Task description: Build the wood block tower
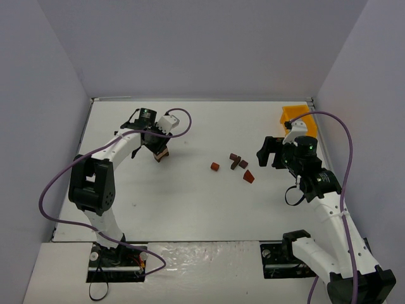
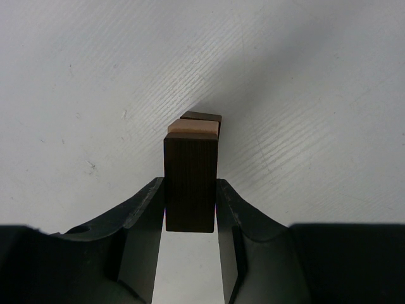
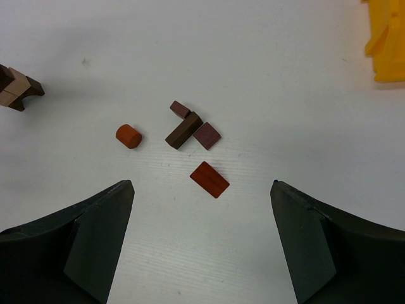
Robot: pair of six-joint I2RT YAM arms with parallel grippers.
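Black arm bases point(image 1: 117, 263), white table point(image 1: 190, 209) with wood blocks point(image 1: 235, 162), pale walls point(image 1: 190, 44).

Short brown tower point(image 1: 161, 154) left; approx. 5 loose blocks point(image 3: 193, 130) ctr.

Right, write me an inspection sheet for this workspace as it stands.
Surface: white table, lightly scuffed.
Job's things: dark brown block between the left fingers, with a tan piece and a second dark piece right behind it; five loose blocks mid-table, including an orange cylinder and a red wedge.
Clutter: yellow bin in the far right corner.
Grippers: left end effector opening around the dark brown block; right end effector open, holding nothing.
Cables: purple cables loop off both arms, away from the blocks.
Surroundings: plain grey walls on three sides.
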